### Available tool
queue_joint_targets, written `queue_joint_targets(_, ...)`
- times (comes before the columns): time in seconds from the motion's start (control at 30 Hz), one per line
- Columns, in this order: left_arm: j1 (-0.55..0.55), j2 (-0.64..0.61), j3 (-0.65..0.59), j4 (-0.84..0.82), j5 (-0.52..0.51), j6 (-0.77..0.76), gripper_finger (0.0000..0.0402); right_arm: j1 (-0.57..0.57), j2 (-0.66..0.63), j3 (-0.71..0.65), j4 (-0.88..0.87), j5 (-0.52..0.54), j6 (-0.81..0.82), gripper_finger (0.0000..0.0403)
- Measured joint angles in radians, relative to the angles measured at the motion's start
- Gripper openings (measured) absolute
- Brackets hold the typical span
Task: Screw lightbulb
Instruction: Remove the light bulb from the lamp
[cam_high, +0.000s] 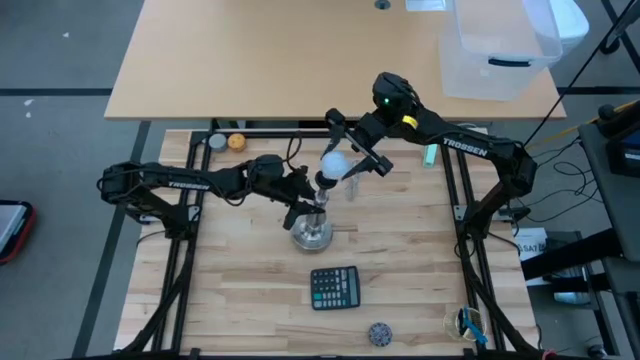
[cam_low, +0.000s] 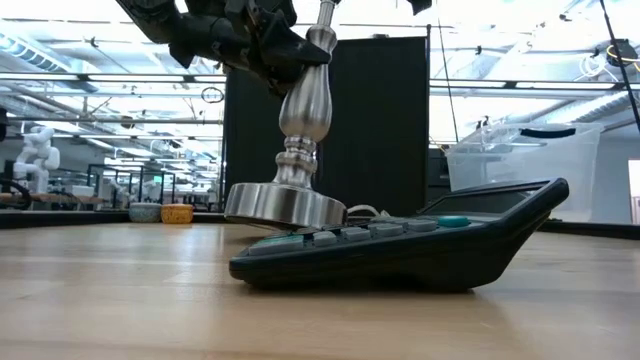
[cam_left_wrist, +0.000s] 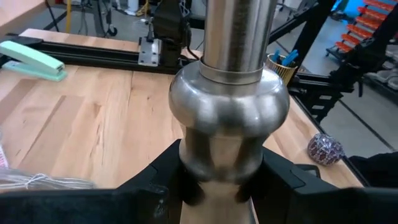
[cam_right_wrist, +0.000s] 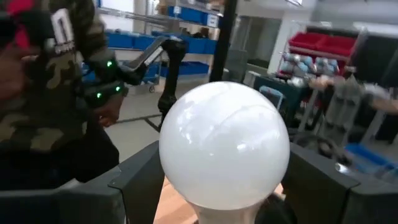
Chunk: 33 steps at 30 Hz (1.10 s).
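Right wrist view, lightbulb (cam_right_wrist: 224, 146) globe up, upright

Frosted white lightbulb (cam_high: 334, 163), silver stand (cam_high: 311, 232)

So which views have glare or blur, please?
In the right wrist view the lightbulb shows soft glare streaks, and the room behind it is blurred. In the left wrist view the metal stand shows bright reflections. In the low view the bright ceiling lights leave the calculator dark.

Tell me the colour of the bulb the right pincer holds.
Frosted white lightbulb; clearest in the right wrist view.
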Motion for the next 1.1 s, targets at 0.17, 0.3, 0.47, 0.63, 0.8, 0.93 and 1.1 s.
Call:
queue_joint_targets(0.17, 0.015, 0.015, 0.002, 0.013, 0.060, 0.019, 0.0136, 0.005, -0.002, 0.004, 0.004, -0.084, -0.084, 0.0277)
queue_joint_targets(0.3, 0.029, 0.014, 0.002, 0.008, 0.063, 0.023, 0.0136, 0.010, -0.003, 0.004, -0.008, -0.114, -0.105, 0.0277)
queue_joint_targets(0.47, 0.037, 0.015, 0.002, 0.009, 0.051, 0.015, 0.0136, 0.016, -0.002, 0.003, 0.035, -0.051, -0.061, 0.0277)
queue_joint_targets(0.63, 0.035, 0.014, 0.002, 0.008, -0.046, 0.038, 0.0135, 0.021, -0.002, 0.003, 0.060, 0.024, 0.047, 0.0277)
queue_joint_targets(0.8, 0.035, 0.014, 0.002, 0.007, -0.254, 0.050, 0.0135, 0.034, -0.002, 0.003, 0.049, 0.112, 0.088, 0.0277)
queue_joint_targets(0.93, 0.037, 0.014, 0.002, -0.009, -0.463, 0.082, 0.0135, 0.034, -0.002, 0.003, 0.048, 0.218, 0.098, 0.0277)
queue_joint_targets(1.1, 0.039, 0.013, 0.005, -0.054, -0.605, 0.050, 0.0135, 0.022, -0.001, 0.003, 0.034, 0.334, 0.119, 0.0277)
